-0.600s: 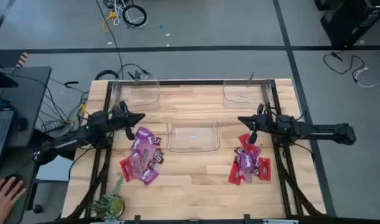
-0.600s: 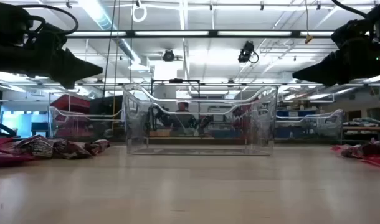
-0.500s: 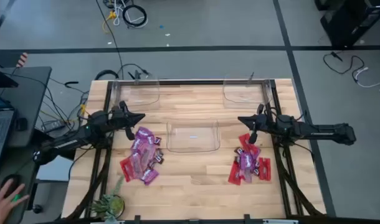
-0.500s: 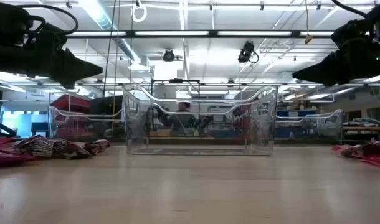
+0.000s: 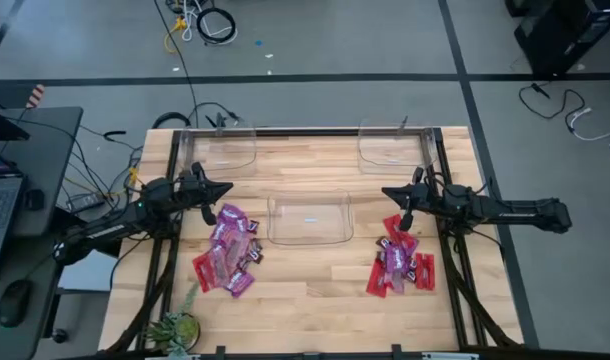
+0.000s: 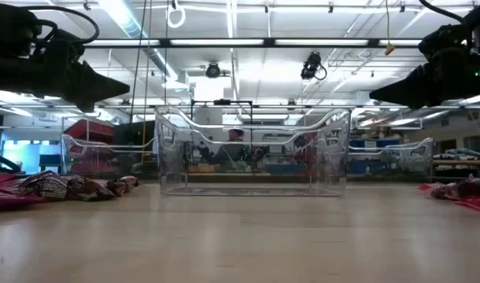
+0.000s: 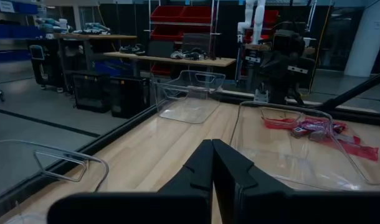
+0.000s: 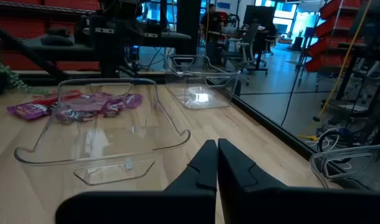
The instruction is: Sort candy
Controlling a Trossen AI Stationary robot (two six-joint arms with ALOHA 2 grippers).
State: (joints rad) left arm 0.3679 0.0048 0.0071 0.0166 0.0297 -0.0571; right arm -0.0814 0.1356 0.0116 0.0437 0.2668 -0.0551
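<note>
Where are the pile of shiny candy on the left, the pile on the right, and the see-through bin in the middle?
left pile of shiny purple and red candy packets (image 5: 227, 255), high view, pile's middle
right pile of red candy packets (image 5: 399, 264), high view, pile's middle
middle clear plastic bin (image 5: 309, 221), high view, its floor

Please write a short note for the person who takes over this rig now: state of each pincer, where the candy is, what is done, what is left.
Left pincer: shut, empty, above the table by the left candy pile.
Right pincer: shut, empty, by the right candy pile.
Bins: the clear middle bin and the two clear bins at the far edge show no candy inside.
Done: nothing sorted yet.
Left: all packets in both piles must still go into bins.
</note>
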